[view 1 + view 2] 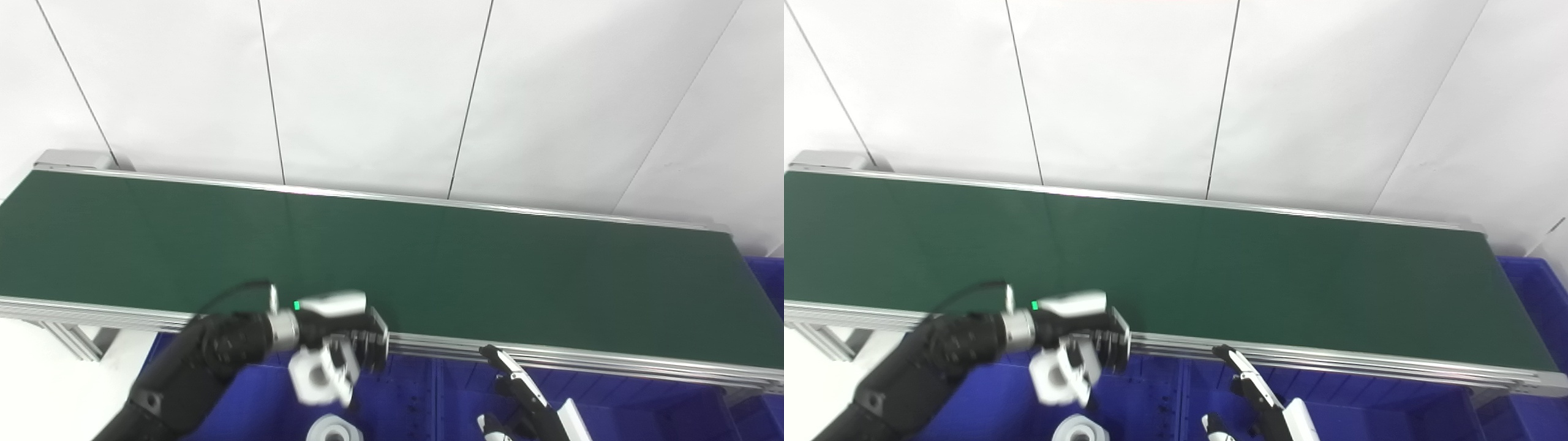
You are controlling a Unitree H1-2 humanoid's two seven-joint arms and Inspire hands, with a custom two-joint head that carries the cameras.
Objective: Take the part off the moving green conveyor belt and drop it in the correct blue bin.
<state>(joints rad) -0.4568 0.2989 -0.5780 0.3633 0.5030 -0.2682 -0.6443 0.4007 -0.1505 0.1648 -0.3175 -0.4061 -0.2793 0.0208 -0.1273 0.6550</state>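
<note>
White part is being pinched by left hand over blue bin; loose grip/blur suggests possible early drop, missing correct bin.

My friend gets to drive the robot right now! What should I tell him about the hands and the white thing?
Left hand: shut on the white part, held over the blue bin just in front of the conveyor belt.
Right hand: low at the picture's bottom edge, over the bins, holding nothing; fingers seem apart.
Another white part already lies in the bin below.
Done: the part is off the belt, and no other part shows on it.
Left: let go so the part drops into the bin, if that is the right one.
</note>
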